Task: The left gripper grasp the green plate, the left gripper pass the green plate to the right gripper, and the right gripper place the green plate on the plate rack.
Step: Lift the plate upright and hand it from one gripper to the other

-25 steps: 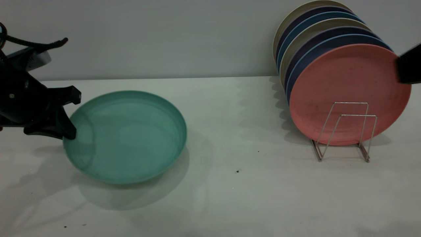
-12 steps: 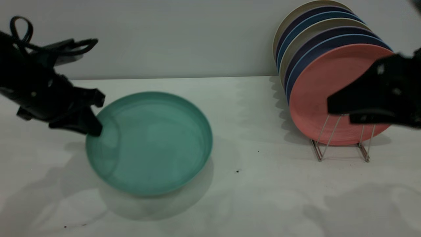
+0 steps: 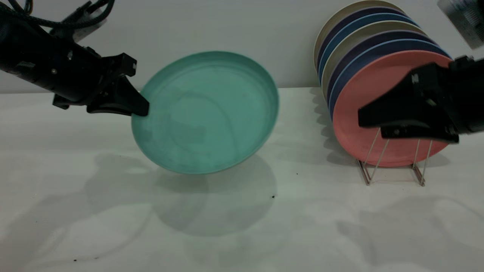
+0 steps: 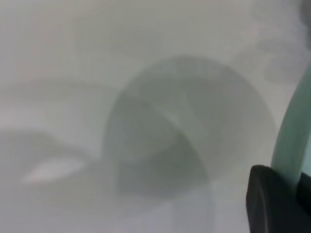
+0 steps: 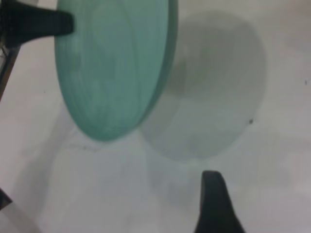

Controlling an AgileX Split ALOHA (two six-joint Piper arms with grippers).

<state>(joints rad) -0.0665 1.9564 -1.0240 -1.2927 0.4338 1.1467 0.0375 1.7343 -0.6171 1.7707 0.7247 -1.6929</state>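
The green plate (image 3: 206,111) hangs in the air above the table, tilted with its hollow face toward the camera. My left gripper (image 3: 141,109) is shut on its left rim; the left wrist view shows the rim (image 4: 291,141) clamped between the two black fingers (image 4: 269,199). My right gripper (image 3: 370,125) is open and empty, pointing left in front of the plate rack (image 3: 365,174), well apart from the green plate. The right wrist view shows the plate (image 5: 112,68) at a slant, the left gripper's finger (image 5: 48,22) on it, and one of my own right fingers (image 5: 214,204).
The rack holds a salmon-pink plate (image 3: 363,94) in front, with dark blue (image 3: 378,45) and cream plates behind it, leaning against the back wall. The plate's shadow (image 3: 219,200) lies on the white table (image 3: 264,234).
The left gripper has lifted the green plate off the table, up and to the right, tilting it. The right gripper has come in from the right, in front of the rack.
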